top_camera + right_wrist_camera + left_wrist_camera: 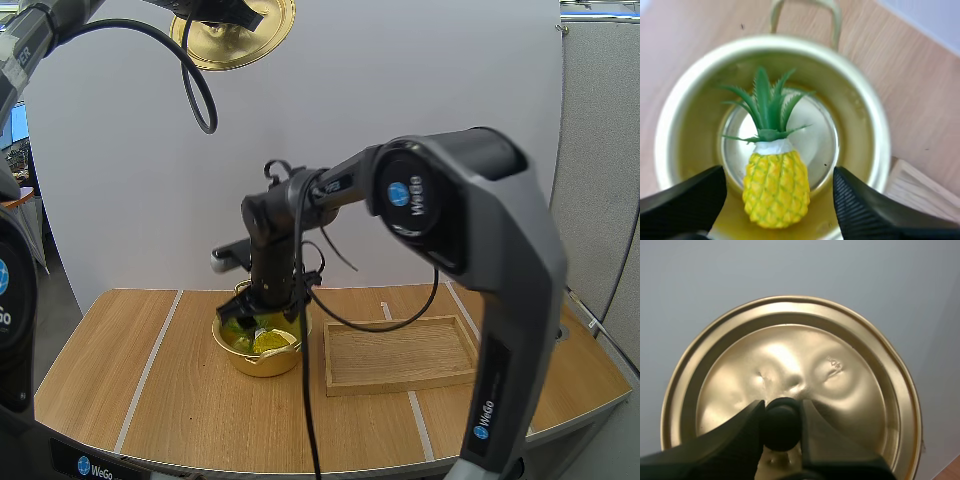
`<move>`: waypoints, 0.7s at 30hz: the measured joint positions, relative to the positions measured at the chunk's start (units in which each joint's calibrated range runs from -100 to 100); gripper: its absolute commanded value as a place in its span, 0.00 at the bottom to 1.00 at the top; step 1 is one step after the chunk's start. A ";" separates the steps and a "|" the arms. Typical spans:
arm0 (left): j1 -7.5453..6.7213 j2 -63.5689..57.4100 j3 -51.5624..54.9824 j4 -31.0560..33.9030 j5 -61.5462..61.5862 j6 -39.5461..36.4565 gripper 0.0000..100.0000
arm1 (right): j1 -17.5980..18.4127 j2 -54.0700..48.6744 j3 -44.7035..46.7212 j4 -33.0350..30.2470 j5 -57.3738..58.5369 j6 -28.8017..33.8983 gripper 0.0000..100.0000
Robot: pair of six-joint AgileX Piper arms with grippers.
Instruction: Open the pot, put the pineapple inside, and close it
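Left hand [781, 412] clamps the lid [790, 355] by its knob [781, 429], lid rim partly cut off. Right hand [779, 200], fingers [862, 212] spread, hangs over the pot [867, 112]; pineapple [776, 187] lies inside.

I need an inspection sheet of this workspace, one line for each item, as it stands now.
Surface: wooden table, pale lines across it.
Job's things: pot open, pineapple lying inside; lid held high above the table.
Clutter: wooden tray beside the pot.
Grippers: left gripper, jaws shut on the lid's knob; right gripper, jaws open either side of the pineapple.
Cables: nothing seen beyond the robot's own.
Surroundings: white backdrop.
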 measured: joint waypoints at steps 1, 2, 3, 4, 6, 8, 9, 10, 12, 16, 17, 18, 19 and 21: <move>0.00 0.00 0.00 0.00 0.00 0.00 0.00 | 0.00 -1.83 0.00 0.00 0.70 0.00 1.00; 0.00 0.00 0.00 0.00 0.00 0.00 0.00 | 0.00 -3.26 0.00 0.00 1.21 0.11 1.00; 0.00 0.00 0.00 0.00 0.00 0.00 0.00 | 0.00 -5.14 0.00 0.00 2.30 0.24 1.00; 0.00 0.00 0.00 0.00 0.00 0.00 0.00 | 0.00 -7.01 0.00 0.00 3.30 0.46 1.00; 0.00 0.00 0.00 0.00 0.00 0.00 0.00 | 0.00 -10.57 0.00 0.00 4.83 0.80 1.00; 0.00 0.00 0.00 0.00 0.00 0.00 0.00 | 0.00 -14.28 0.00 0.00 6.29 1.16 1.00; 0.00 0.00 0.00 0.00 0.00 0.00 0.00 | 0.00 -16.26 0.00 0.00 6.99 1.43 1.00; 0.00 0.00 0.00 0.00 0.00 0.00 0.00 | 0.00 -18.31 0.00 0.00 7.78 1.61 1.00; 0.00 0.00 0.00 0.00 0.00 0.00 0.00 | 0.00 -22.08 0.00 0.00 9.58 1.83 1.00; 0.00 0.00 0.00 0.00 0.00 0.00 0.00 | 0.00 -28.81 0.00 0.00 14.76 2.35 1.00; 0.00 0.00 0.00 0.00 0.00 0.00 0.00 | 0.00 -30.29 0.13 0.00 15.56 2.35 1.00; 0.00 0.00 0.00 0.00 0.00 0.00 0.00 | 0.00 -32.24 0.44 0.00 16.22 2.46 1.00; 0.00 0.00 0.00 0.00 0.00 0.00 0.00 | 0.00 -34.36 1.00 0.00 16.34 2.45 1.00; 0.00 0.00 0.00 0.00 0.00 0.00 0.00 | 0.00 -38.63 2.31 0.00 16.82 2.45 1.00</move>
